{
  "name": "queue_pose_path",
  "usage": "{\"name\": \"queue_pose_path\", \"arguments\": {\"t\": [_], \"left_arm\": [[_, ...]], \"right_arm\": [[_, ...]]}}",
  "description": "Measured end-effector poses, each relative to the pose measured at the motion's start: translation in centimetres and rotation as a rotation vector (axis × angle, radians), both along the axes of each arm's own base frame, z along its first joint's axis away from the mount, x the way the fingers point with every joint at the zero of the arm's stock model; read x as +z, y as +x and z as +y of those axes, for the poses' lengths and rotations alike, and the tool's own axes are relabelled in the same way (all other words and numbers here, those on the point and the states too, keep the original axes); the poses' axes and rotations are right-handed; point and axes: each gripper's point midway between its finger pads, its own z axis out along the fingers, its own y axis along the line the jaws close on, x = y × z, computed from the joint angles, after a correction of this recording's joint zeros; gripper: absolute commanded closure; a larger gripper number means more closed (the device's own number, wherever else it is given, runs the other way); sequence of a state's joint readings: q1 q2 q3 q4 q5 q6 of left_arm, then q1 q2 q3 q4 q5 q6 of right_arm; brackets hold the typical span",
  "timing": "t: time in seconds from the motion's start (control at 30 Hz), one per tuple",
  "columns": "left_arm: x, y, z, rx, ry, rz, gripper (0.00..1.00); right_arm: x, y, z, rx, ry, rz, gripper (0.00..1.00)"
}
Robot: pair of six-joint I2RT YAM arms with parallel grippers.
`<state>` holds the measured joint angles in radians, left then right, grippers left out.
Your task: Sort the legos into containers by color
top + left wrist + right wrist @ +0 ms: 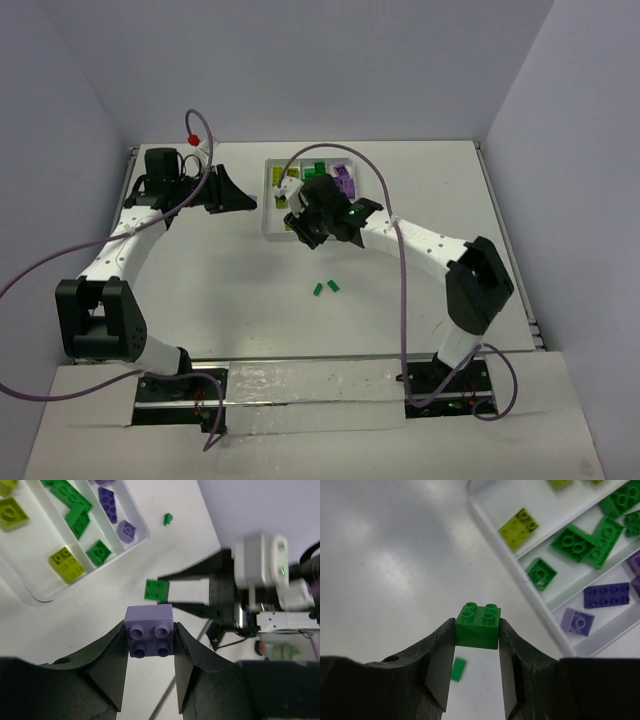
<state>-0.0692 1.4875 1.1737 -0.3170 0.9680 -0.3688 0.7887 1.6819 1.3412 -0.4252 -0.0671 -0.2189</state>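
My left gripper (149,630) is shut on a lilac two-by-two lego (149,632), held above the table left of the tray (268,200). My right gripper (477,626) is shut on a green two-by-two lego (478,625) over the tray's near edge. The left wrist view shows that green lego (157,590) close in front of the lilac one. The tray's three containers hold yellow-green legos (518,528), green legos (572,542) and purple legos (606,595), each colour in its own lane. Two small green legos (326,288) lie loose on the table.
The tray's rim (40,597) stands between both grippers and the compartments. The right arm's white forearm (420,240) reaches across from the right. A purple cable (400,300) hangs beside it. Walls close in the table at the back and sides.
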Motion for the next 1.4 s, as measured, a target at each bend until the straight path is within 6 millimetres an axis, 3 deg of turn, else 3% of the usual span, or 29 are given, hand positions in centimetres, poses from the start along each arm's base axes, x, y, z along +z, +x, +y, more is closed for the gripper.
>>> {"name": "queue_pose_path", "arguments": {"t": [0.23,0.43,0.6,0.93,0.97,1.1,1.2,1.4], "left_arm": [[0.2,0.5,1.1,0.066,0.08,-0.071,1.0],[-0.5,0.7,1.4,0.083,0.106,-0.072,1.0],[-0.7,0.7,1.5,0.088,0.11,-0.068,1.0],[-0.8,0.9,1.6,0.096,0.116,-0.07,1.0],[-0.8,0.9,1.6,0.097,0.117,-0.07,1.0],[-0.8,0.9,1.6,0.099,0.118,-0.07,1.0],[-0.8,0.9,1.6,0.1,0.119,-0.071,1.0],[-0.8,1.1,1.6,0.102,0.116,-0.071,1.0]], "right_arm": [[-1.7,8.3,-1.3,-0.226,0.022,0.018,1.0],[-2.2,12.8,-3.3,-0.343,0.057,0.041,1.0],[-3.1,14.1,-4.0,-0.375,0.058,0.057,1.0],[-4.4,16.2,-2.3,-0.388,0.076,0.064,0.89],[-4.5,16.5,-2.1,-0.392,0.076,0.06,0.87],[-4.8,17.6,-2.0,-0.415,0.071,0.044,0.44],[-5.0,17.9,-2.2,-0.433,0.066,0.041,0.29],[-5.1,17.6,-2.1,-0.445,0.083,0.051,0.19]]}}
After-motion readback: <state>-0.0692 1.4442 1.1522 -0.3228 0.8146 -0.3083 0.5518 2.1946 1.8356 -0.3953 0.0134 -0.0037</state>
